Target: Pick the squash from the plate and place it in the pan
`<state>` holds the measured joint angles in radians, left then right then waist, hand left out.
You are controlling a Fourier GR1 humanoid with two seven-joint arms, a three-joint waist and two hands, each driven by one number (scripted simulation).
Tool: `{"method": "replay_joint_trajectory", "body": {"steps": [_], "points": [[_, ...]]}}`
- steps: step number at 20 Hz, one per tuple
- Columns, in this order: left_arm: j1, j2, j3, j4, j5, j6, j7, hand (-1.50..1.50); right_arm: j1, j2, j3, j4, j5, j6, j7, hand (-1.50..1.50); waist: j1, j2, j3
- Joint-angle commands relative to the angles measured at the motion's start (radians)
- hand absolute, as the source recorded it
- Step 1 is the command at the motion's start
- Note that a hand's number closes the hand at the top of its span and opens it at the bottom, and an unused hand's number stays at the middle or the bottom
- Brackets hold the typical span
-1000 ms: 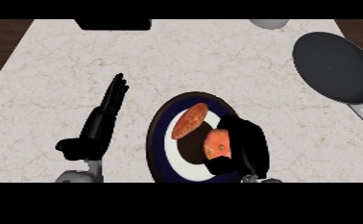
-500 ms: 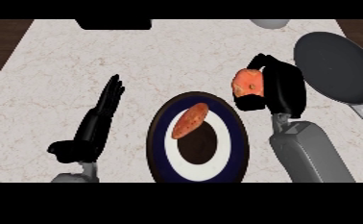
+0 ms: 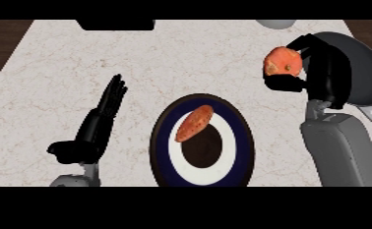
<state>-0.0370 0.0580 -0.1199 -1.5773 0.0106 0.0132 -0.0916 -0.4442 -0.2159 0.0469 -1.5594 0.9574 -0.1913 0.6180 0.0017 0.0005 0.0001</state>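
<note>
Squash (image 3: pixel 282 61) sits gripped in right hand (image 3: pixel 321 71) beside pan (image 3: pixel 355 51).

A pale marbled counter (image 3: pixel 65 66) fills most of the view, with dark wood showing past its far corners. A flat black object (image 3: pixel 115 24) sits at the counter's far edge, left of centre, cut off at the top. Further right along that same far edge, a pale grey rounded object (image 3: pixel 276 23) shows only in part.
</note>
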Motion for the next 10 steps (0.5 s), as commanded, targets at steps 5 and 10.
{"method": "replay_joint_trajectory", "body": {"steps": [5, 10], "points": [[-0.075, 0.009, 0.047, 0.051, 0.011, -0.008, 0.011, 0.0, 0.021, -0.1, -0.238, 0.194, -0.164, -0.153, -0.234, 1.5, -0.002, 0.003, 0.001], [-0.021, -0.012, 0.004, 0.032, -0.012, -0.004, -0.009, 0.0, -0.082, -0.189, -0.32, 0.462, -0.125, -0.291, -0.373, 1.5, 0.014, 0.007, 0.001]]}}
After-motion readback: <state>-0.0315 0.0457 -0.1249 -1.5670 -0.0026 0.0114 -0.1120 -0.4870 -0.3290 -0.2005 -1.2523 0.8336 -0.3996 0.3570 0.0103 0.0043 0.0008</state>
